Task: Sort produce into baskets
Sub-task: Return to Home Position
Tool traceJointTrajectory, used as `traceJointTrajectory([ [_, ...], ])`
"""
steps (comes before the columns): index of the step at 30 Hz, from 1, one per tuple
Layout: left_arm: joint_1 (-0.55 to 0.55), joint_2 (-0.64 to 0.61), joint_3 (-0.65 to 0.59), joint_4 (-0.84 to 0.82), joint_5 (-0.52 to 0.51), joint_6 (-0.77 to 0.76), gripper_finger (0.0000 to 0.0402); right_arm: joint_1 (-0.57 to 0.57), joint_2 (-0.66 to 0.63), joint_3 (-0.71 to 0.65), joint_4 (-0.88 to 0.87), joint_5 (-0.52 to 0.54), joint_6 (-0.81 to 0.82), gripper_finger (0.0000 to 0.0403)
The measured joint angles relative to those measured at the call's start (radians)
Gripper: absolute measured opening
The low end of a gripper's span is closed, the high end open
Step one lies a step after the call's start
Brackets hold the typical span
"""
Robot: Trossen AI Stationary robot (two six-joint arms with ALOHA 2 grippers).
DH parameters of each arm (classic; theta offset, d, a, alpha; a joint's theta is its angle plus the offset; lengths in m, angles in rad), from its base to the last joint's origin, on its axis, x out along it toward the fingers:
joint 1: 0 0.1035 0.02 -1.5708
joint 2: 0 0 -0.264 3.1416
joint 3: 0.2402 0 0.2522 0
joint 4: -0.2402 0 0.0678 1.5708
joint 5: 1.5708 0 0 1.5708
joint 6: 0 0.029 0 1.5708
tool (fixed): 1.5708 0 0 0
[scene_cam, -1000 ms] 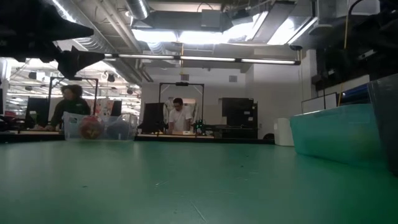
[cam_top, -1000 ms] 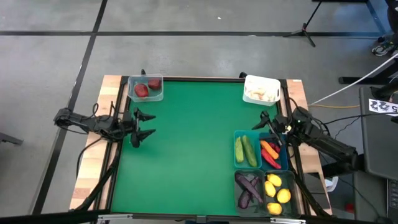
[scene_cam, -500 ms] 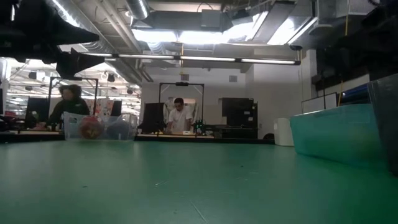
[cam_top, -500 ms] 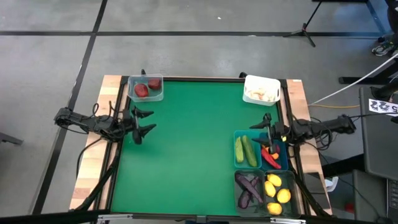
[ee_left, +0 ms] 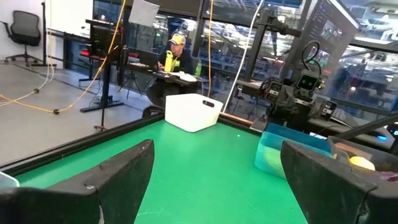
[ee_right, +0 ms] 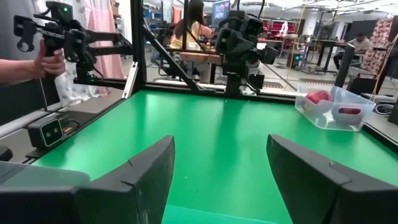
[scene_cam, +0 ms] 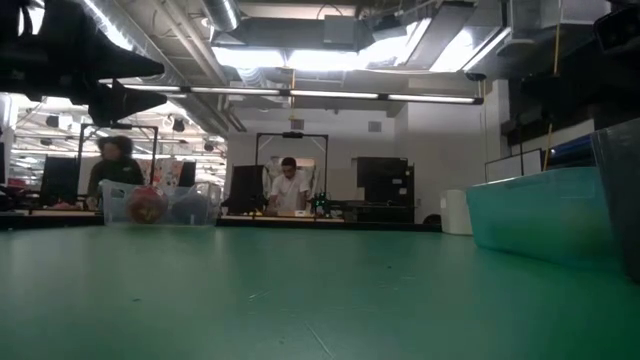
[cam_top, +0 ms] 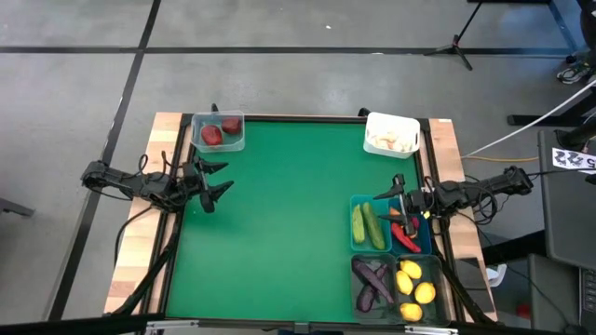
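My left pincer (cam_top: 217, 180) hangs spread wide over the green mat (cam_top: 279, 205) at nine o'clock, gripping nothing. My right pincer (cam_top: 391, 199) gapes empty at three o'clock, above the teal bins (cam_top: 353, 244). Dark red round ones (cam_top: 212, 136) sit in the clear bin (cam_top: 238, 144) at eleven, garlic (cam_top: 389, 141) in the white bin (cam_top: 391, 117) at one, cucumbers (cam_top: 367, 224) and peppers (cam_top: 403, 233) in teal at four, eggplants (cam_top: 372, 282) and lemons (cam_top: 414, 284) in the dark bins (cam_top: 355, 298) at five. Around the table lies grey floor (cam_top: 279, 84) crossed by black tape lines (cam_top: 279, 50); under strip lights (scene_cam: 330, 97) a person (scene_cam: 290, 187) stands at a desk
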Motion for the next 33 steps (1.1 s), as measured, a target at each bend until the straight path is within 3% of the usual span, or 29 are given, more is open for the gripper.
traceJointTrajectory([
  [10,0.000,0.000,0.000,0.000,0.021,-0.032,0.0345,0.000,0.000,0.000,0.000,0.000,-0.042,0.0253],
  [12,0.000,0.000,0.000,0.000,0.131,-0.069,0.0345,0.000,0.000,0.000,-0.001,0.000,-0.045,0.0253],
  [16,0.000,0.000,0.000,-0.033,0.510,-0.133,0.0345,0.000,0.000,0.000,-0.001,0.000,-0.045,0.0253],
  [19,-0.001,0.001,0.000,-0.058,0.648,-0.132,0.0345,0.000,0.000,0.000,-0.001,0.000,-0.045,0.0253],
  [23,0.000,0.003,0.000,-0.059,0.657,-0.088,0.0345,0.000,0.000,0.000,0.000,0.003,-0.045,0.0253],
  [28,0.008,0.000,0.011,-0.065,0.587,0.021,0.0345,0.000,0.000,0.000,0.006,0.020,-0.037,0.0253],
  [33,0.013,0.000,0.011,-0.017,0.588,0.029,0.0345,0.000,0.000,0.000,0.006,0.010,-0.016,0.0253],
])
